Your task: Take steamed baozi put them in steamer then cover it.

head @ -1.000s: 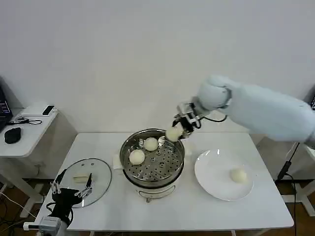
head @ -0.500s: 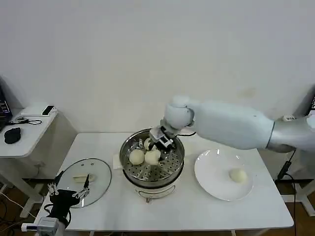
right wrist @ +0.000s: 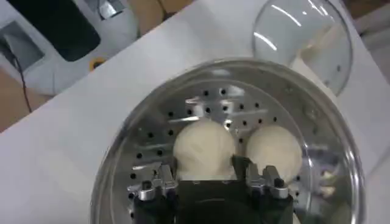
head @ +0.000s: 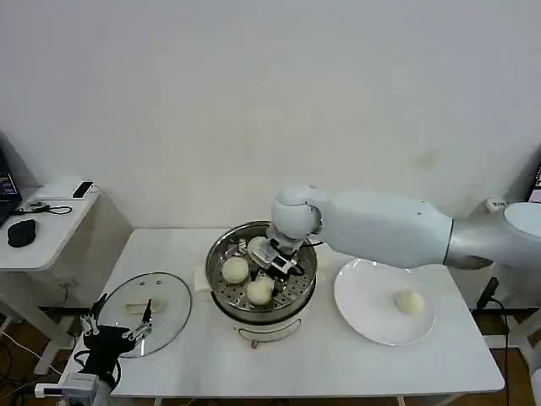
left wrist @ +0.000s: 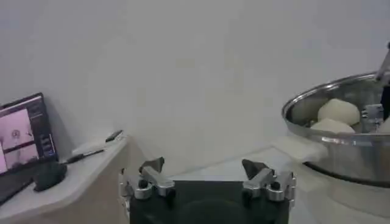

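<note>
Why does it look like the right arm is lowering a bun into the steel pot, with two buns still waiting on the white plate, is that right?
Nearly. The head view shows one steamed baozi on the white plate, not two. The right gripper is indeed in the steamer, over a bun on the tray.

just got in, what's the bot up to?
The right gripper is down inside the round stainless-steel steamer, its fingers around a small cream-white baozi on the perforated tray. Three buns are in the pot; one waits on the white plate. The left gripper, open, idles beside the glass lid.
</note>
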Robot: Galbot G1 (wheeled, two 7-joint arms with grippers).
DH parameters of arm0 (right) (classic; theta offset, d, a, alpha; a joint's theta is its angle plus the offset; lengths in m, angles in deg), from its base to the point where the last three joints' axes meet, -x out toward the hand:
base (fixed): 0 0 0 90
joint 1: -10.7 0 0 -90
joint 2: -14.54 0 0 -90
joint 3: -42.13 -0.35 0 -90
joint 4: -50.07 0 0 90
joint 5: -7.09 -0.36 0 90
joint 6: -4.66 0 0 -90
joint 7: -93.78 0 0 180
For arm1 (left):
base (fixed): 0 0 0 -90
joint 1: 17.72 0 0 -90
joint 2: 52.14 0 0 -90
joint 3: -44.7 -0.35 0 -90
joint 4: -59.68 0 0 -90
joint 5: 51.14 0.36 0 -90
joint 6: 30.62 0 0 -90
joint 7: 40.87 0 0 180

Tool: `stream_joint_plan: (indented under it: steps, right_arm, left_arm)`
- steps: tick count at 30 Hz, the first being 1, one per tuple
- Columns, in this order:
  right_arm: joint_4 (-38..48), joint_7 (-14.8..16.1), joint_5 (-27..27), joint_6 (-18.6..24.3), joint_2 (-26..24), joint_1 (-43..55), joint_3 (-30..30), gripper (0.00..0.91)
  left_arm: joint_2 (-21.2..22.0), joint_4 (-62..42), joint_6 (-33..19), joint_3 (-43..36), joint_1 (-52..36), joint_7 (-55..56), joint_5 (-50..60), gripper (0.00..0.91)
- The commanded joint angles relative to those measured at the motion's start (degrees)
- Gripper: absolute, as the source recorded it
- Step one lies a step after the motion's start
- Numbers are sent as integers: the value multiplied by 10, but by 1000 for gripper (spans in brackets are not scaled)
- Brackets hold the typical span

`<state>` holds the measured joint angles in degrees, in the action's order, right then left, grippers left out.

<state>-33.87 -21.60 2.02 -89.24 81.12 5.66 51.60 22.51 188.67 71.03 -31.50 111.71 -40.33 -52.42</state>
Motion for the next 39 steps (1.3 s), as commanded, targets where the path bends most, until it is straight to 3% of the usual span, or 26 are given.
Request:
stream_joint_plan:
  steps: [1,2,3,4,11,18,23,27,33,39]
  right_arm:
    - [-1,3,8,16,6,-4,4,756]
    - [-2,2,8,16,5,-5,4,786]
    - [-2,2,8,16,4,-5,3,897]
    - [-2,0,7,17,3,-5,2,907]
    - [-3,-6,3,21,-9,7,-7,907]
    - [4,-31,-36,-8,-52,24,-45,907]
    - [-5,-55,-88,-63,-135,49,-55,907]
    - [-14,-58,-114,-84,-191,64,-51,907]
    - [-30,-56,-68,-92,-320,40,-48,907]
    - [-39,-57,-18,-86,-406,-23,-40,907]
  left_arm:
    - [0,-1,0,0,0,0,0,907]
    - [0,0,0,0,0,0,-1,907]
    - [0,-1,0,0,0,0,-1,907]
    - [-1,0,0,0,0,0,-1,907]
    - [-2,0,0,0,0,0,0,907]
    - [-12,-2,0,3,-4,0,-3,907]
    - [-20,-2,0,0,-8,-1,-7,907]
    - [-24,-2,0,-7,-11,-3,-6,907]
    - [-34,1,1,-16,-18,-3,-8,907]
    - [-37,5,1,-23,-19,-2,-9,907]
